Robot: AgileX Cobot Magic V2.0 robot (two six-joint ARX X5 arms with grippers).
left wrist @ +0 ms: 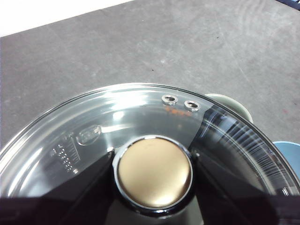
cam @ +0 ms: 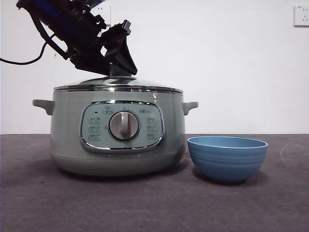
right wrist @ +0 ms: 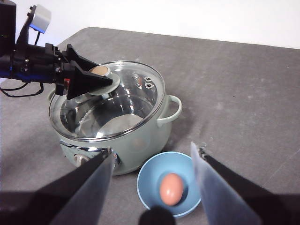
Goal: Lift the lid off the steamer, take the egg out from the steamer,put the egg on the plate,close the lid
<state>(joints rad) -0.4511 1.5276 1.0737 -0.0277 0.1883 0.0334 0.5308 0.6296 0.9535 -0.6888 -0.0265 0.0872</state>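
No text is legible in any view. The pale sage-green round steamer (cam: pixel 118 130) carries small grey-green markings around the silver dial (cam: pixel 123 125) of its chrome-framed control panel (cam: pixel 121 126), centre left of the front view, too small to read. The domed glass lid (left wrist: pixel 140 117) bears embossed markings and faint orange print, both indecipherable.

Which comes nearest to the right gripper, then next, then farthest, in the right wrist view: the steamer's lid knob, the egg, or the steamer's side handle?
1. Egg: in the blue bowl, between the open right gripper jaws.
2. Side handle: on the steamer, beyond the bowl.
3. Lid knob: farthest, gripped by the left gripper.
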